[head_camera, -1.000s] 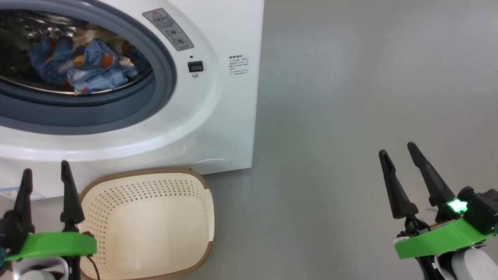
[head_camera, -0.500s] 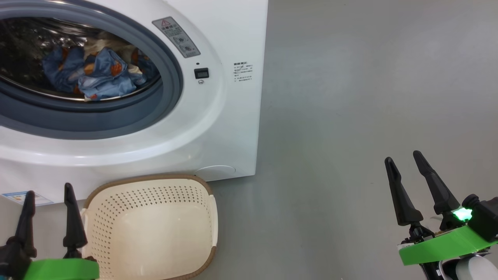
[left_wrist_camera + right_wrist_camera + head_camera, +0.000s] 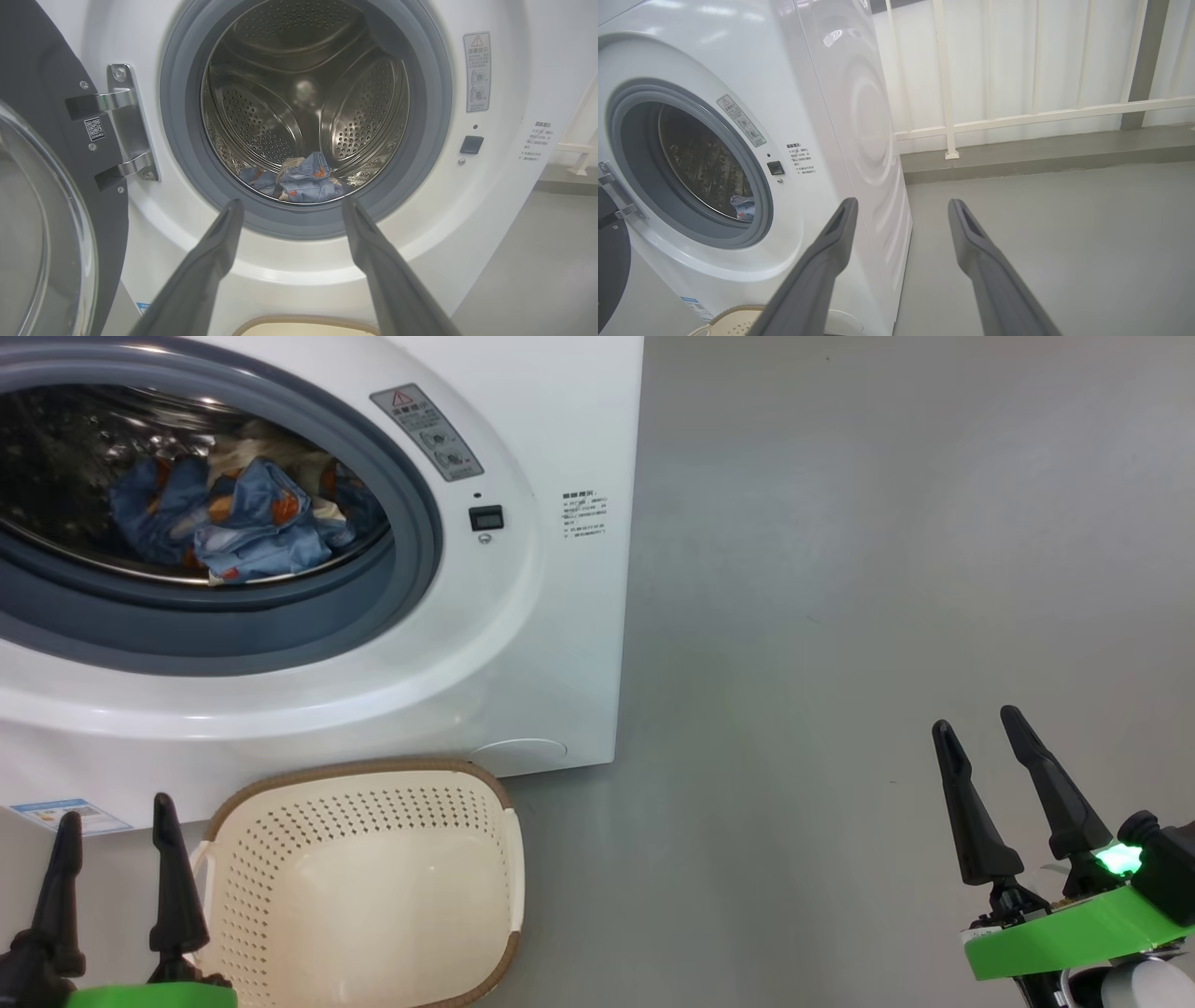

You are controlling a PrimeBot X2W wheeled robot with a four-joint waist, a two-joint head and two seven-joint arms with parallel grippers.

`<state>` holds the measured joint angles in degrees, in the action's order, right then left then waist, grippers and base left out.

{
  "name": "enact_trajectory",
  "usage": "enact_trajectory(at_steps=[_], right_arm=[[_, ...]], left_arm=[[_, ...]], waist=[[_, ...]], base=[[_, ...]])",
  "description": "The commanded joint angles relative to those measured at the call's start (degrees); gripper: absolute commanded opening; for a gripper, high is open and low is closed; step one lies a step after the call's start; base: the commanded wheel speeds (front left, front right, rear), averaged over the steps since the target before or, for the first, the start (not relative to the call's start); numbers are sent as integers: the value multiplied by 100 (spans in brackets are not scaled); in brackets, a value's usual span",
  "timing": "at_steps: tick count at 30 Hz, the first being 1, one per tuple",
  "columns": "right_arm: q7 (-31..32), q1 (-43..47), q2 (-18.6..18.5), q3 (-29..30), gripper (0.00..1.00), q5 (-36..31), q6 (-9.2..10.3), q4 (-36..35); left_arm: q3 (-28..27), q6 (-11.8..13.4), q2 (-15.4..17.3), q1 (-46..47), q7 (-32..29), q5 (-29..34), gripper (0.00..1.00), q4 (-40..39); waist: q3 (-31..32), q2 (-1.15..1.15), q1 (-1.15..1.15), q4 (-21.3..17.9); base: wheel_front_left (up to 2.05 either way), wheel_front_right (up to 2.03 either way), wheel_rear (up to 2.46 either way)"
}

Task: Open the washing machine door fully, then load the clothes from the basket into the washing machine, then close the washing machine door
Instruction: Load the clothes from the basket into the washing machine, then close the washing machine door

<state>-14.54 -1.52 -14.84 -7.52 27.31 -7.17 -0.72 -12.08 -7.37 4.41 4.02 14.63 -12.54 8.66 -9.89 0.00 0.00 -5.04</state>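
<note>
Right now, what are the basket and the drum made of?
The basket looks like matte cream plastic: smooth moulded walls with neat rows of holes. Its brown rim looks woven, maybe only moulded so. The drum looks like polished steel: silvery, mirroring light, dotted with holes.

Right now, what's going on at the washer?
Nothing is held. The clothes lie in the drum of the washing machine, the basket in front of it is empty, and the washing machine door stands open. The left hand and the right hand are open, empty, clear of the machine. Only closing the door remains.
</note>
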Motion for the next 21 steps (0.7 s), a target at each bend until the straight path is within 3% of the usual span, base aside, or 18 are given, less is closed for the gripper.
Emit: enact_trajectory(at_steps=[1, 21], right_arm=[[-46, 44, -107, -86, 100, -4, -32, -159], [-46, 35, -131, -100, 100, -3, -32, -168]], left_arm=[[-183, -12, 96, -29, 37, -36, 100, -196], [-149, -12, 91, -89, 37, 30, 100, -279]], waist=[[-4, 0, 0, 2], [-36, 0, 0, 16]], base=[[0, 0, 0], [0, 0, 0]])
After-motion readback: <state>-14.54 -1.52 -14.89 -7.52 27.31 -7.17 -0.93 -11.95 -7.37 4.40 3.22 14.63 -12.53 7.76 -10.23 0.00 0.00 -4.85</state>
